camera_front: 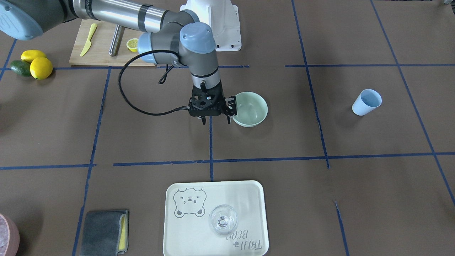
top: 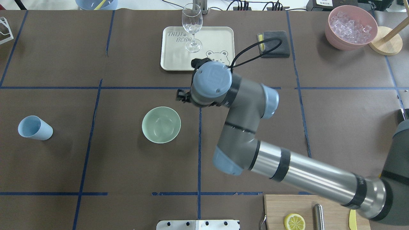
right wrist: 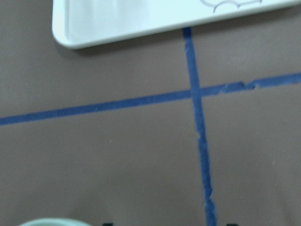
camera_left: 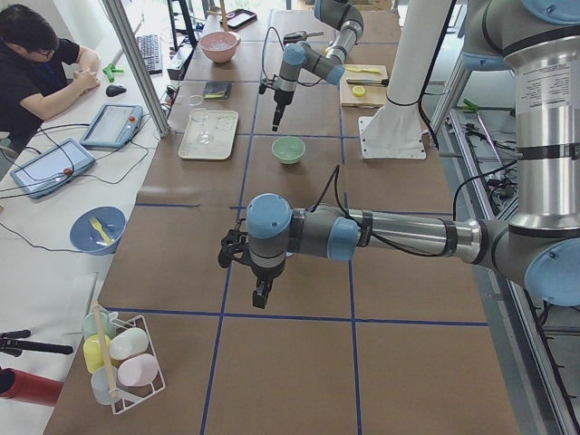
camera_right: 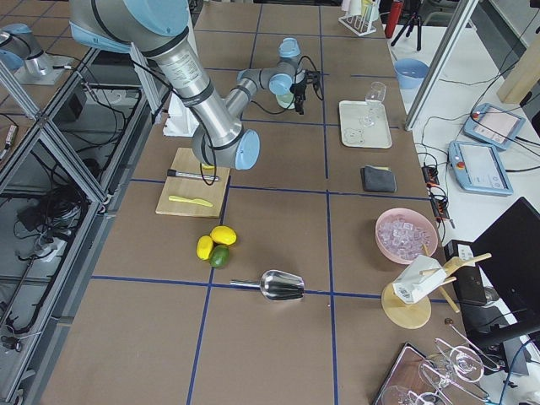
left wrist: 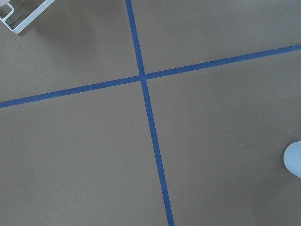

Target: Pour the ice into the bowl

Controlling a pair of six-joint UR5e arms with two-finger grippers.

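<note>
The pale mint-green bowl (camera_front: 250,110) stands upright and empty near the table's middle; it also shows in the overhead view (top: 161,124). My right gripper (camera_front: 216,122) points straight down just beside the bowl, above the blue tape cross, open and empty. Its wrist view shows the bowl's rim (right wrist: 47,222) at the bottom edge. No loose ice cubes show. The light blue cup (camera_front: 366,102) stands upright far off on my left half. My left gripper (camera_left: 260,297) shows only in the exterior left view, well above bare table; I cannot tell whether it is open or shut.
A white bear tray (camera_front: 245,199) with a clear wine glass (camera_front: 223,220) lies beyond the bowl. A grey cloth (camera_front: 105,231), a pink container of ice (top: 351,27), a cutting board (camera_front: 103,46), lemons (camera_front: 37,64) and a metal scoop (camera_right: 278,285) are on my right side.
</note>
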